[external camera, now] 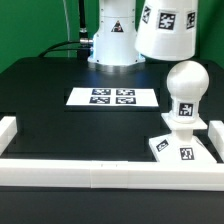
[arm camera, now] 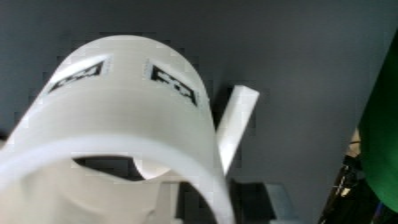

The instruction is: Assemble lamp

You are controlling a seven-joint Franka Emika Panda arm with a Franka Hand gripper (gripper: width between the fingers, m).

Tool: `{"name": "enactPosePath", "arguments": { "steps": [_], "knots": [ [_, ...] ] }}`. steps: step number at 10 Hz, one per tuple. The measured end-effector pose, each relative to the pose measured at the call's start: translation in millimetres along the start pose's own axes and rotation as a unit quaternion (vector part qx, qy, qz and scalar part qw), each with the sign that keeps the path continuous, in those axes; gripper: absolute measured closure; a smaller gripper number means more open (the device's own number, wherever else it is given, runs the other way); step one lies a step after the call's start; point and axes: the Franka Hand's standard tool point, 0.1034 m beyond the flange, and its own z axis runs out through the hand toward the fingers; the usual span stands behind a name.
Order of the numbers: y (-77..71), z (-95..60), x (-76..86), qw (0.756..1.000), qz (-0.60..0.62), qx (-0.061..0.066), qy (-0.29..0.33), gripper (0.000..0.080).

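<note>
The white tapered lamp shade [external camera: 165, 28] hangs in the air at the exterior view's upper right, tags on its side. Below and slightly right of it, the rounded bulb [external camera: 186, 92] stands upright on the flat square base [external camera: 180, 148] near the front right corner. The gripper itself is out of the exterior view. In the wrist view the shade [arm camera: 125, 110] fills most of the picture, open end towards the camera. My gripper [arm camera: 217, 205] is shut on the shade's rim wall, one finger inside and one outside. A bit of the bulb shows through the shade's opening in the wrist view.
The marker board [external camera: 112, 97] lies flat in the middle of the black table. The arm's white pedestal [external camera: 112, 38] stands behind it. A white rail [external camera: 90, 172] edges the table's front and sides. A white strip [arm camera: 237, 118] shows beside the shade in the wrist view.
</note>
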Motion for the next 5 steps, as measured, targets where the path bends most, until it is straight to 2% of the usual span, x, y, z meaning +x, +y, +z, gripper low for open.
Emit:
{"name": "enactPosePath", "arguments": {
  "steps": [2,5],
  "knots": [
    [1.0,7.6,13.7,1.0,-0.002,0.001,0.001,0.0754],
    [1.8,35.4,29.8,1.0,-0.006,-0.001,0.011,0.0754]
  ]
}}
